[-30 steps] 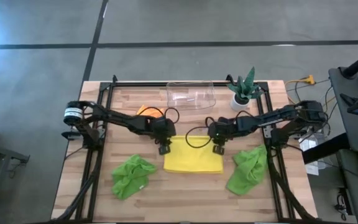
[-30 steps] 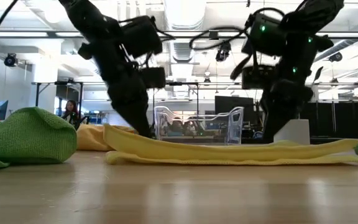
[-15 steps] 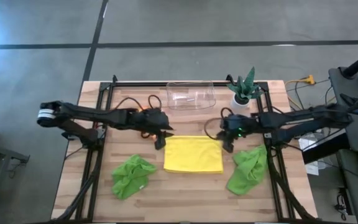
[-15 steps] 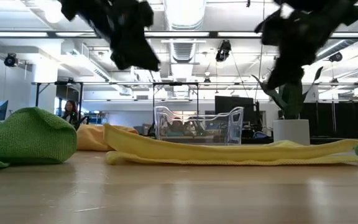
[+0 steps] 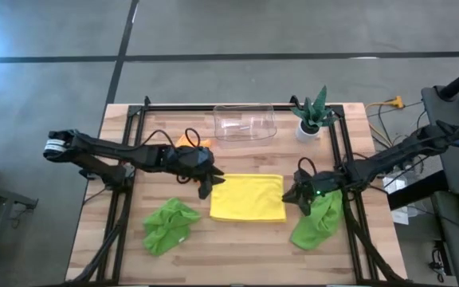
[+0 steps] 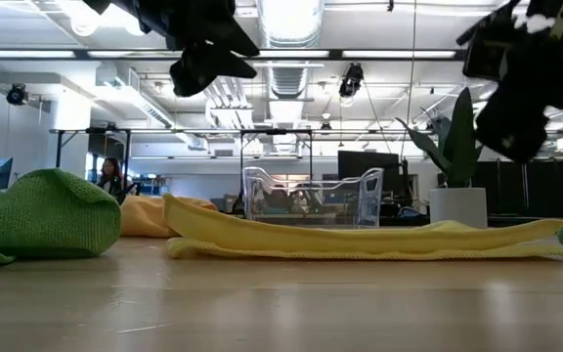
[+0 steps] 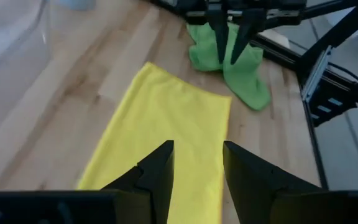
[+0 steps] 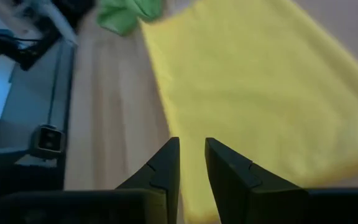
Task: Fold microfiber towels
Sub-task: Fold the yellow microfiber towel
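A yellow towel (image 5: pixel 248 198) lies folded flat on the middle of the table, also seen in the left wrist view (image 7: pixel 166 130) and the right wrist view (image 8: pixel 253 87). My left gripper (image 5: pixel 206 188) hangs open above its left edge, well clear of it in the low view (image 6: pixel 203 59). My right gripper (image 5: pixel 291 196) hangs narrowly open over its right edge, also raised (image 6: pixel 516 108). One crumpled green towel (image 5: pixel 170 226) rests at the near left and another (image 5: pixel 317 217) at the near right. An orange towel (image 5: pixel 190 142) lies mostly hidden behind my left arm.
A clear plastic bin (image 5: pixel 244 121) stands at the far edge and a spiky plant in a white pot (image 5: pixel 311 115) at the far right. Black frame rails (image 5: pixel 120 207) run along both table sides. A person (image 6: pixel 112 174) shows far off in the room.
Both grippers have risen from the yellow towel's far edge. The left one has gone mostly straight up, the right one toward the right and near edge, both tipping up from pointing downward. The yellow towel has stayed flat where it was.
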Available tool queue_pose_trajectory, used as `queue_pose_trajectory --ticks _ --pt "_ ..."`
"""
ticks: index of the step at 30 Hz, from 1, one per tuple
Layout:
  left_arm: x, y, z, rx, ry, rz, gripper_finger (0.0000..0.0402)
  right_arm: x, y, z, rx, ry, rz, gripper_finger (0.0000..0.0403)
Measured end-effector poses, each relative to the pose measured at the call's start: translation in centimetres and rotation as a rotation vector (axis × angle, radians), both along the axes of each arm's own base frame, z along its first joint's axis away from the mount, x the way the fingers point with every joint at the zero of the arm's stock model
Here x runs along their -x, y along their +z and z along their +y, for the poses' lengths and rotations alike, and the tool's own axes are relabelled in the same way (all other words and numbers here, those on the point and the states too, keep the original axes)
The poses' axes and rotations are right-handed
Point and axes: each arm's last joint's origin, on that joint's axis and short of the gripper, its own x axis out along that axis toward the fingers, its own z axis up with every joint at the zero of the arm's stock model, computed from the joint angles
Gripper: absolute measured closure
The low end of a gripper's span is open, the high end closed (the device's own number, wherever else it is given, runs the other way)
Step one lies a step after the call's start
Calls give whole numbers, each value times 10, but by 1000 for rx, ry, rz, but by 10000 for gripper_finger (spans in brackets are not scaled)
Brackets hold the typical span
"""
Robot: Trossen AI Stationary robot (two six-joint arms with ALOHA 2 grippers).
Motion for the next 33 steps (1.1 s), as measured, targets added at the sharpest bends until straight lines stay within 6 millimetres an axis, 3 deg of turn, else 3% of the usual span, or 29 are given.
queue_pose_trajectory --ticks 5,11,15,21,27,33 --pt "1 1 -3 22 5 -1 279 0 -13 6 -83 -58 94 330" --pt "2 -1 0 -37 -29 21 279 -17 6 15 -100 -100 49 330" --pt "-2 -9 8 24 -140 51 279 -33 18 20 -135 -186 34 330" --pt "-20 -48 26 -107 -289 195 279 -69 18 39 -59 -236 58 330" --pt "-37 -94 44 -255 -368 316 279 -107 -7 63 5 -276 225 330" --pt "-50 -121 51 -281 -407 392 279 -126 -24 87 64 -353 454 330"
